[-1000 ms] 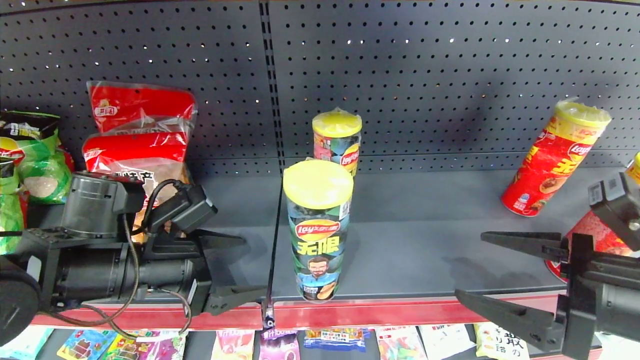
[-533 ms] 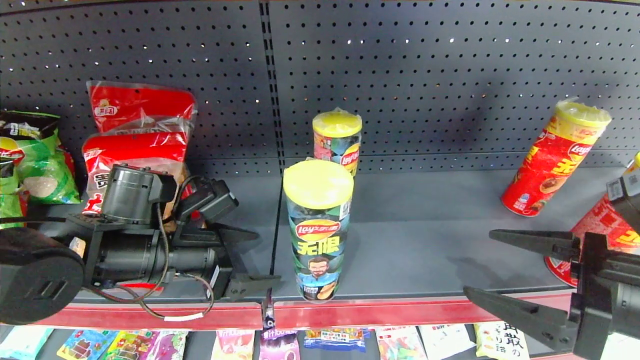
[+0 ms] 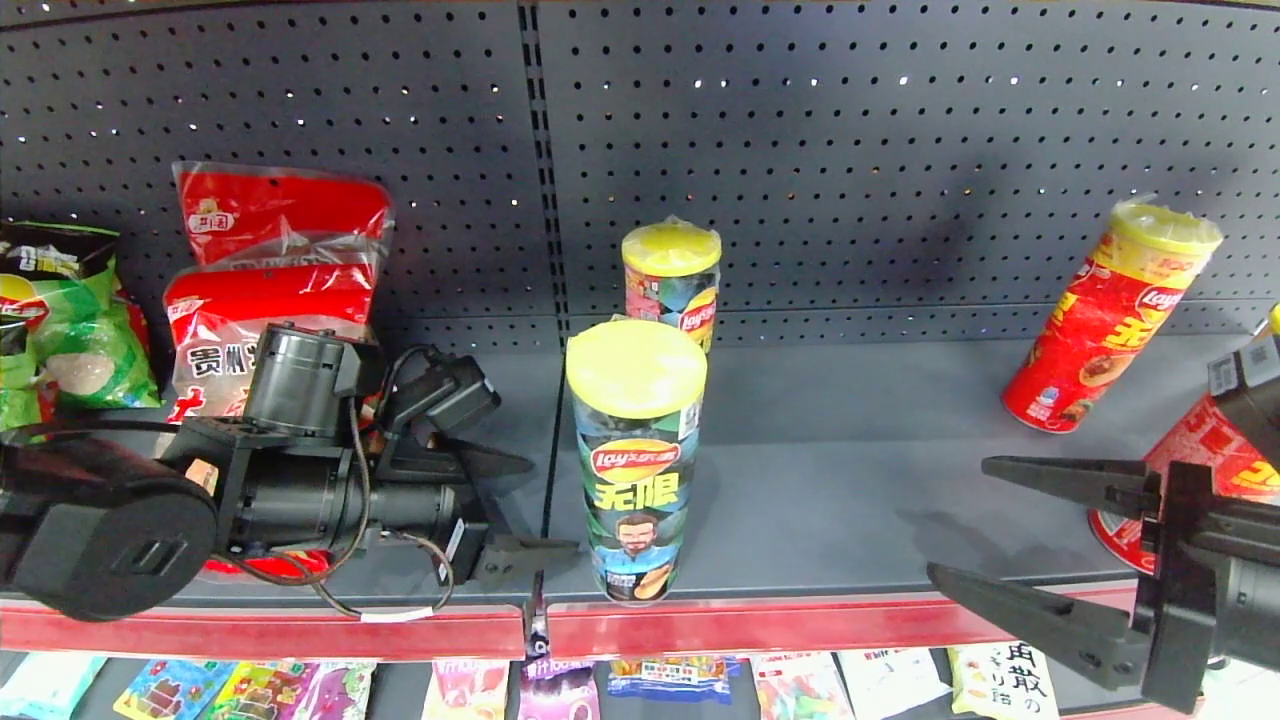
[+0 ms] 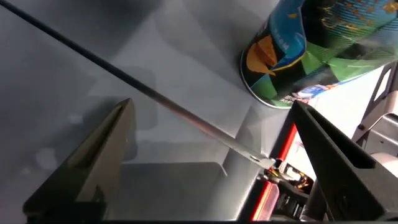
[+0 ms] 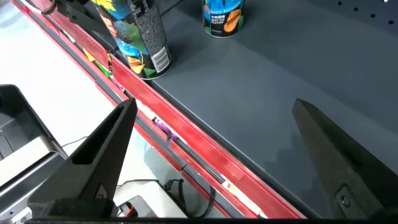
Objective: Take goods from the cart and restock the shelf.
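Advance of the left claw point(image 3: 552, 506) over the past second: from beside the red bags point(image 3: 275, 250) on the left, rightward along the shelf point(image 3: 850, 480), to just left of the near green can point(image 3: 636, 460). Released, fingers spread wide, nothing held. Not yet touching the can, by the look of it. Nearer finger tip close to its base, just above the front rail point(image 3: 800, 625).

Upright at the shelf's front edge, that near green can, yellow lid on. Behind it, second green can point(image 3: 672, 280), upright, far back by the pegboard wall point(image 3: 850, 150). No real shift in either.

Slight drift of the right claw point(image 3: 958, 517) toward the right over the same second. Also released and empty, fingers wide apart, hovering at the shelf's front edge, well apart from both green cans. On the far right, red can point(image 3: 1105, 320) leaning back toward the pegboard wall. Nearer, second red can point(image 3: 1205, 470), partly hidden behind the right arm.

Probable meaning for the task: no goods in either claw, and a left-side approach to a can already on the shelf. So likely a nudge or regrasp to seat it deeper. Cannot tell which.

Worth care: open finger low beside a tall, narrow can at the very edge, easy to tip off the front.
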